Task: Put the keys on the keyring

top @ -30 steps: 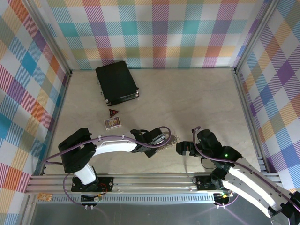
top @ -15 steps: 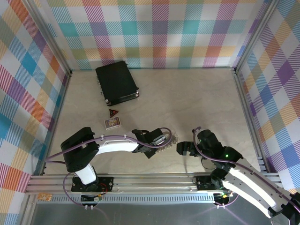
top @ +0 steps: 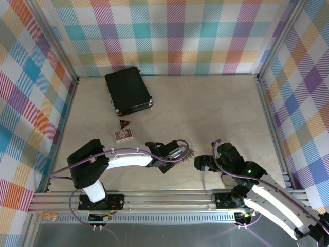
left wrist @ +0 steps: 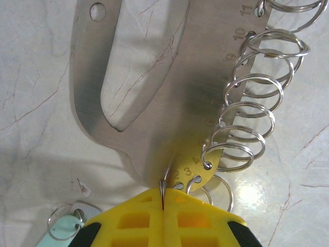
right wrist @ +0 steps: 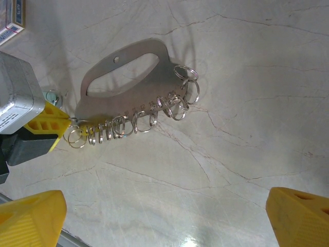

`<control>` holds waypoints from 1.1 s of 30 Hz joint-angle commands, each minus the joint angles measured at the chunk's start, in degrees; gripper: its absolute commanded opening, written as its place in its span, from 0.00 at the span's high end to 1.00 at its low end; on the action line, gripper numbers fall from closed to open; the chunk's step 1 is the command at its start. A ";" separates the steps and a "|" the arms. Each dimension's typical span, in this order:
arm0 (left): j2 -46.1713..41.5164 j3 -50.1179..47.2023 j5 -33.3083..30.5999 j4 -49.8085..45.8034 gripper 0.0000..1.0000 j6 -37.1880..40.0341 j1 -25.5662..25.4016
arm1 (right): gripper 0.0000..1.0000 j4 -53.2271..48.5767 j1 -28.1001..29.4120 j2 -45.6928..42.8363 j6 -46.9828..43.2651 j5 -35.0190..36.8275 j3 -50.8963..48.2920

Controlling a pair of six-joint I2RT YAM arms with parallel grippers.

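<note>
The keyring (left wrist: pixel 149 103), a flat silver plate with an oval hole and a row of numbered small rings (left wrist: pixel 247 98), lies on the marble tabletop between the two arms (top: pixel 188 153). My left gripper (left wrist: pixel 163 206) is shut, its yellow fingers (left wrist: pixel 133 221) pinching the thin end ring at the plate's narrow tip. The key's teal head (left wrist: pixel 64 230) with its own small ring lies on the table just left of those fingers, also visible beside the plate (right wrist: pixel 51 96). My right gripper (right wrist: pixel 164 218) hovers open right of the keyring, fingertips (right wrist: pixel 31 218) wide apart over bare table.
A black rectangular case (top: pixel 128 91) lies at the back left. A small card box (top: pixel 124 135) and a red-and-black triangle (top: pixel 124 123) sit between the case and my left arm. Plaid walls and aluminium rails (top: pixel 154 198) enclose the table.
My left fingers have closed fully onto the small end ring. Both arms and the keyring have barely shifted.
</note>
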 commanded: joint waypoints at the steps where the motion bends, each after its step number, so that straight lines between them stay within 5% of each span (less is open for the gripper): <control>1: -2.74 1.22 -0.27 -2.11 1.00 0.50 -0.34 | 0.01 -1.20 0.31 -0.19 -1.33 0.46 2.25; 14: -17.91 2.28 -2.53 -2.29 1.00 3.16 -0.68 | 0.04 3.54 0.32 -3.74 -9.82 -8.15 8.24; 20: -25.85 1.85 -0.32 1.63 1.00 5.84 -0.70 | 0.08 10.57 0.32 -4.80 -12.55 -17.65 9.51; 33: -34.91 1.89 4.61 10.46 1.00 9.49 -0.78 | 0.31 20.69 0.67 -7.49 -14.18 -30.07 11.34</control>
